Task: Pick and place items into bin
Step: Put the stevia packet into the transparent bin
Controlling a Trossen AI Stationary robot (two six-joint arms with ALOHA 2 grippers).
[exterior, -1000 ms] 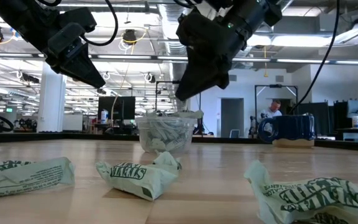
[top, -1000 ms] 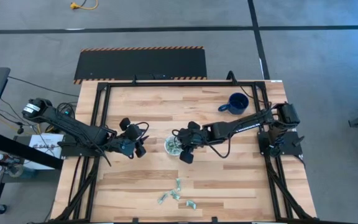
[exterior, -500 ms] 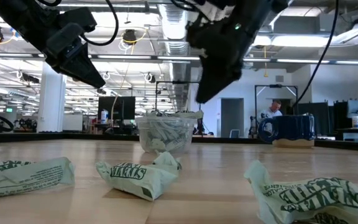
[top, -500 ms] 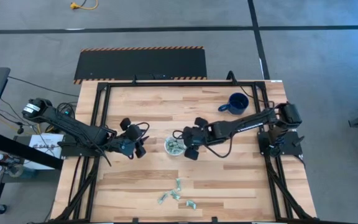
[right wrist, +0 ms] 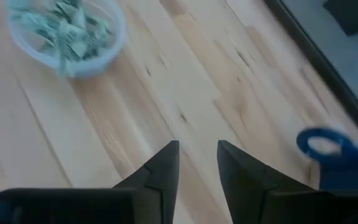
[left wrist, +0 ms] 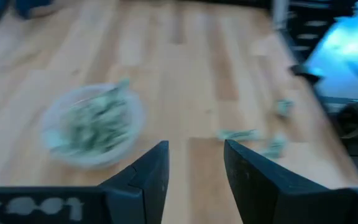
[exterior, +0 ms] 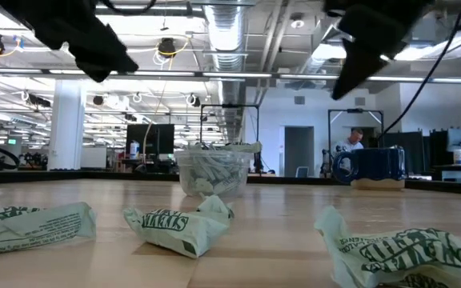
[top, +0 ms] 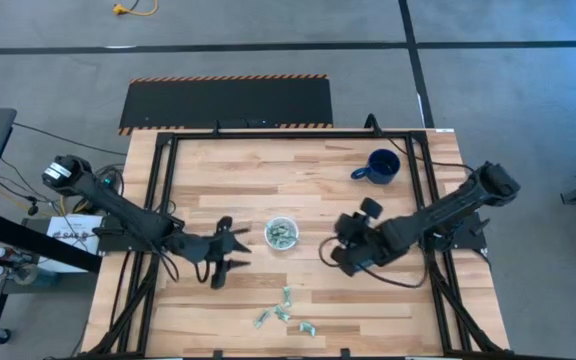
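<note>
While the bin (top: pixel 281 234) stands mid-table with wrappers heaped inside, the left gripper (top: pixel 224 262) hangs just to its left and nearer the front edge, fingers (left wrist: pixel 148 177) spread and empty. Right of the bin, the right gripper (top: pixel 344 252) also hangs apart from it, fingers (right wrist: pixel 165 168) parted, holding nothing. Loose items (top: pixel 285 315) lie in front of the bin, well apart from it.
</note>
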